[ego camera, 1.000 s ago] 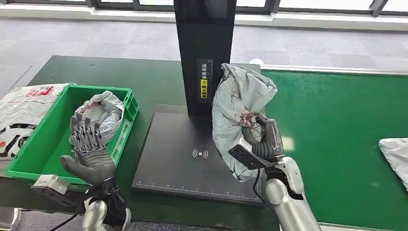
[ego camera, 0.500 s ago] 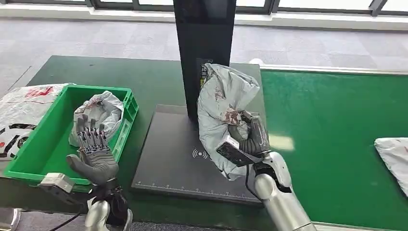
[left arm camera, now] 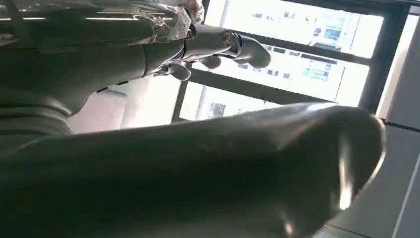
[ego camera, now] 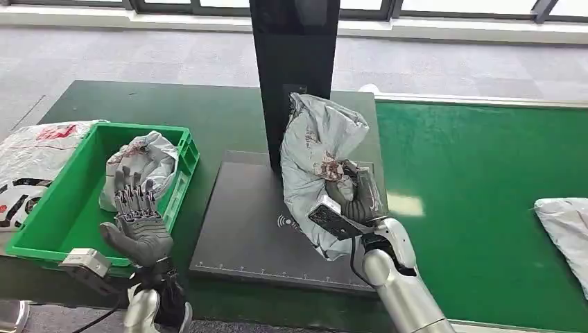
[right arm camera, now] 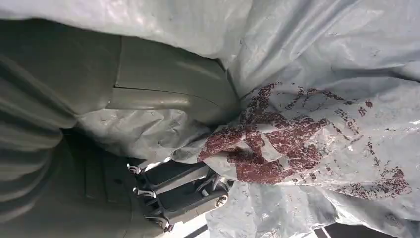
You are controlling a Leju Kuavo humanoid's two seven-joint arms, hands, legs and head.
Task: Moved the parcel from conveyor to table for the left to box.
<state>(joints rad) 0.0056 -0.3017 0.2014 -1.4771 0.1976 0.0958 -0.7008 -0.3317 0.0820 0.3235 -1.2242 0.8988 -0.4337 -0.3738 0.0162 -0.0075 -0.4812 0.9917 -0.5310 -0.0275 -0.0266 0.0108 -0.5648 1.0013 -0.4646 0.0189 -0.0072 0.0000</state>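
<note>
Gripping crinkled grey parcel [ego camera: 320, 166], right robot hand [ego camera: 353, 201]

three grey parcels: one [ego camera: 315, 159] held over the scanner, one [ego camera: 149, 163] in the crate, one [ego camera: 565, 225] on the conveyor. one green crate [ego camera: 52, 215], one black scanner stand [ego camera: 295, 62], one printed bag [ego camera: 28, 156]. two robot hands: left [ego camera: 139, 218], right [ego camera: 357, 201].

Daylight is flooding the sharp, evenly bright head view and glinting in a pale patch on the green conveyor [ego camera: 405, 205], while bright windows [left arm camera: 297, 54] are backlighting the left wrist view, leaving the left hand [left arm camera: 198, 168] dark and blurring close up.
</note>
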